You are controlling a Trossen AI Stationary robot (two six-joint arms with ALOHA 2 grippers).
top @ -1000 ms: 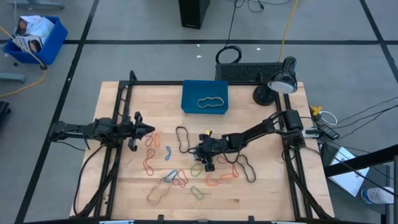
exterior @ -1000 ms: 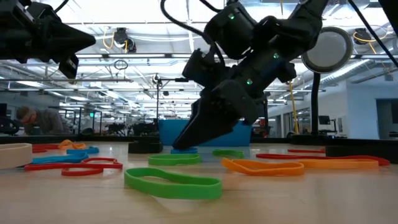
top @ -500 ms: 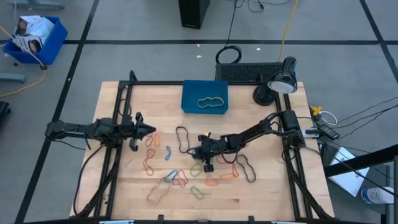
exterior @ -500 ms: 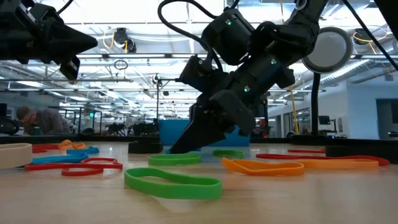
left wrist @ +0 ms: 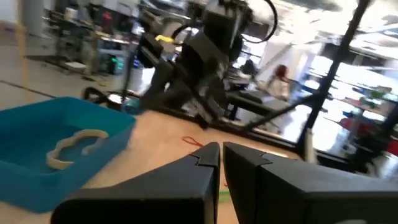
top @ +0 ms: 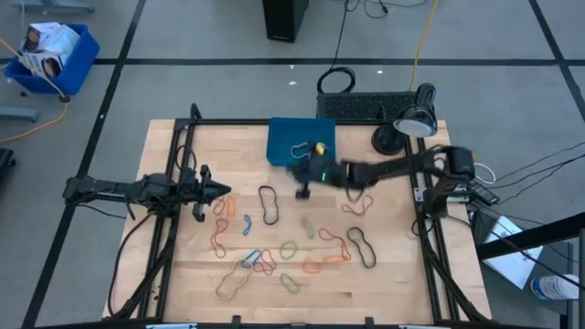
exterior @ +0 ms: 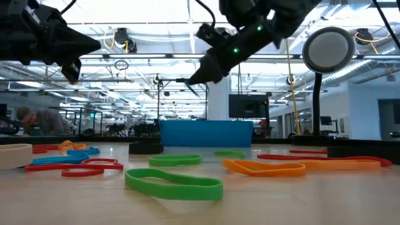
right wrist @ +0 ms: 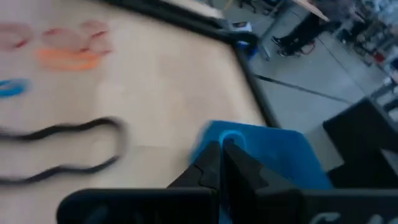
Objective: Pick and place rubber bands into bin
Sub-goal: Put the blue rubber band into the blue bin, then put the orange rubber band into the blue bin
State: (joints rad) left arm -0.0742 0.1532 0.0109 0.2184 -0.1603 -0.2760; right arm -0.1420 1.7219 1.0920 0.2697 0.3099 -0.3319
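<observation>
Rubber bands (top: 274, 256) scattered over table (top: 384, 274) centre and near half; one tan band (top: 303, 150) already inside bin (top: 283, 137) at table's 12 o'clock edge; bin's long axis runs 9-to-3. Right gripper (top: 304, 175) raised just off bin's 6 o'clock rim, fingers pressed together; possibly pinching a band, blur hides it. Bin lies toward 12 o'clock from that claw, so short carry forward, then release. Right arm far nearer; left gripper (top: 219, 191) waits at 9 o'clock side, fingers nearly closed, empty.

bins (top: 282, 140): 1 | arms: 2 | lamps (top: 413, 116): 1
</observation>
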